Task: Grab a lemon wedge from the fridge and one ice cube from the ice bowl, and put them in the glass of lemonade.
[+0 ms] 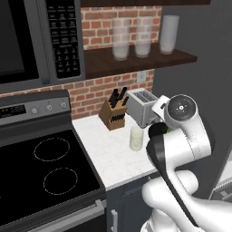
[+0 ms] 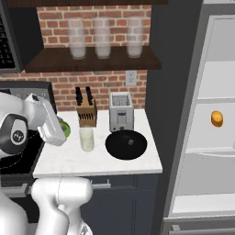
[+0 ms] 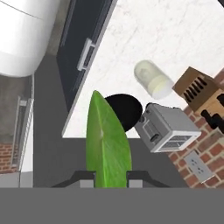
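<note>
Step in hand: carrying the lemon wedge [image 3: 107, 140] to the glass of lemonade [image 2: 86, 138]. The hand [image 3: 109, 177] is closed almost fully, its fingers pinching the wedge. In the right base view the wedge shows green just left of the glass, above the worktop [image 2: 69, 160]. The ice bowl [image 2: 126, 144] sits just right of the glass; the fridge [image 2: 202, 137] stands open, well right. Next move, as judged: centre the wedge over the glass rim, lower, release.

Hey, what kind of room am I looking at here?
A home kitchen, rendered: a black glass stovetop, a toaster and knife block on a white counter, and an open fridge.
</note>
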### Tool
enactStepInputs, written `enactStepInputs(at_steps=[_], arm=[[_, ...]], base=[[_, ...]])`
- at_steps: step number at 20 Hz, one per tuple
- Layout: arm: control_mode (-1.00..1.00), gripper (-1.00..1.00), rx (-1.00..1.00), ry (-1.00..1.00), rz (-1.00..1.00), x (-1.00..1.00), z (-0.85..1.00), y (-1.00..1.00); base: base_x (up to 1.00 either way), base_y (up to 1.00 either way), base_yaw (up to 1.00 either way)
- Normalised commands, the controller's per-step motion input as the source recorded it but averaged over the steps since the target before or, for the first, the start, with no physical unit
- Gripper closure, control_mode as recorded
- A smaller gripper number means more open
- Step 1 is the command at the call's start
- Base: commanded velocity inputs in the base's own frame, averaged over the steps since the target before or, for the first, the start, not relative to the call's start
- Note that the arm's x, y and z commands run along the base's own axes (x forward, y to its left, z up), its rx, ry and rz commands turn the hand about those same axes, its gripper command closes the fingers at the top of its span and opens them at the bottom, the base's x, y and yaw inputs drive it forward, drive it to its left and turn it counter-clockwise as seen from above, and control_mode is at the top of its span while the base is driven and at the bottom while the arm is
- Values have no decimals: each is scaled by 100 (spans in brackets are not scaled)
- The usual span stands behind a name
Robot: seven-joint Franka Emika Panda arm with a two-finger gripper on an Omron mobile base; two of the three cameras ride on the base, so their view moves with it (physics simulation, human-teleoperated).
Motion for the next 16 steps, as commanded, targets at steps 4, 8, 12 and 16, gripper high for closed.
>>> enactStepInputs(at_steps=[4, 8, 12, 16], arm=[[-100, 100, -6, 0, 0, 22, -24, 14], [-100, 100, -6, 0, 0, 36, -31, 4], [-100, 100, -3, 0, 0, 38, -13, 0], [-100, 100, -1, 0, 0, 42, 0, 2]], base=[[0, 0, 0], [0, 0, 0], [0, 0, 0], [0, 0, 0]])
